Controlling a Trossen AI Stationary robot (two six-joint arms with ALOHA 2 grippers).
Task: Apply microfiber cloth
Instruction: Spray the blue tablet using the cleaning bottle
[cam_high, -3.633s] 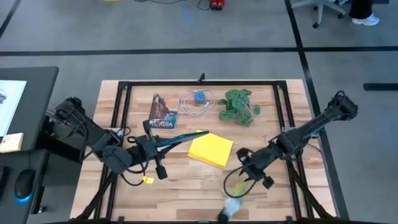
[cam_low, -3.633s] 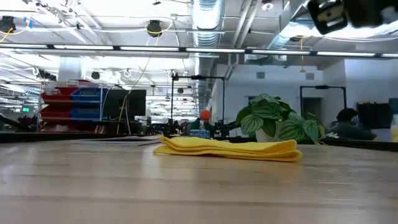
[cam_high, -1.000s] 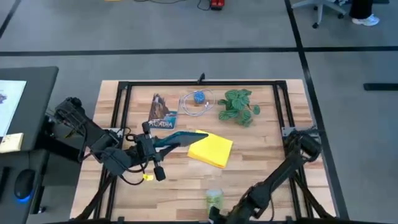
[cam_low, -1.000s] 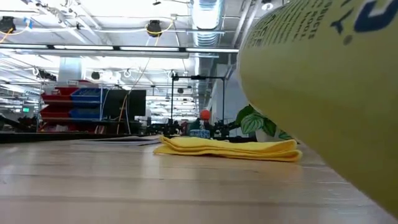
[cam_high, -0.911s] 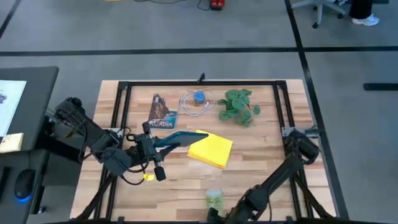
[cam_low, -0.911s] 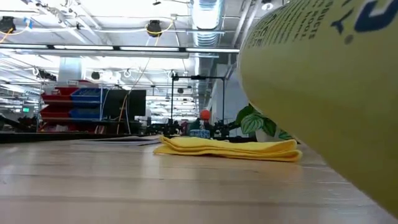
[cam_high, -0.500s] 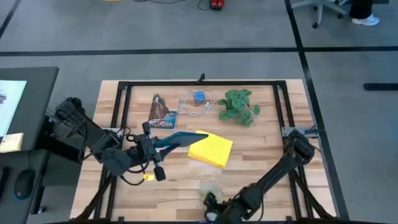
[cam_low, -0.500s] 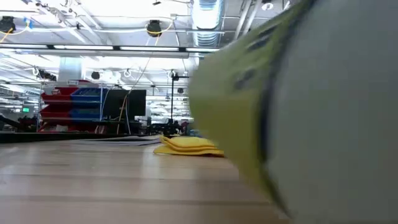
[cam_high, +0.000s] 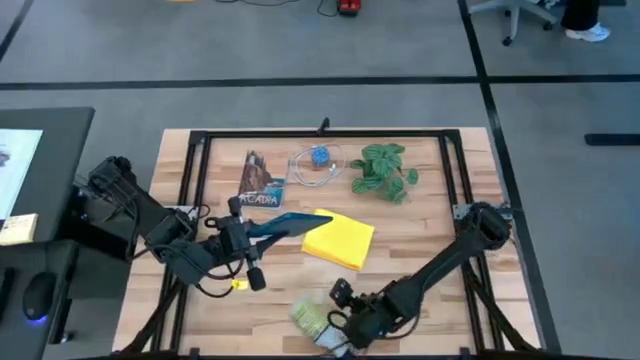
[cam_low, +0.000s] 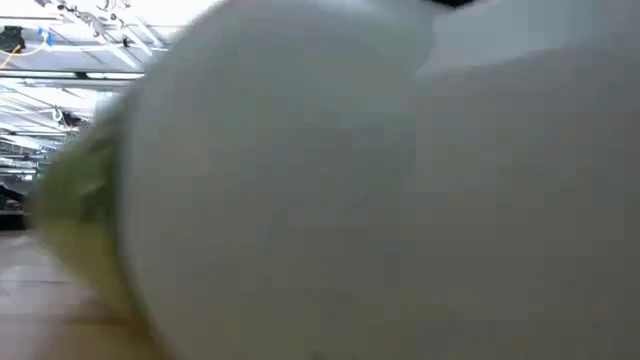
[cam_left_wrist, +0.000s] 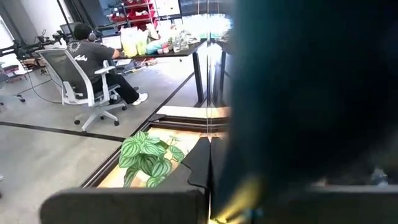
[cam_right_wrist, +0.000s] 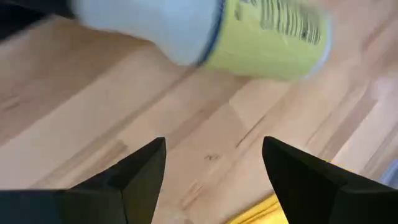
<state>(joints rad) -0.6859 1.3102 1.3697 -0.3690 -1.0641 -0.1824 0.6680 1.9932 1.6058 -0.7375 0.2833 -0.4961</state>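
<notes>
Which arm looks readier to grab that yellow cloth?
Probably the right: the right gripper is open and empty, facing the microfiber cloth, while the left gripper holds the tablet.

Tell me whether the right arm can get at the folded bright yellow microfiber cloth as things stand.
Probably yes. The right claw is open and empty over bare wood near the table's front edge, the folded bright yellow microfiber cloth lies close, uncovered.

Blurred canister (cam_low: 380, 190) fills low view, hiding table.
</notes>
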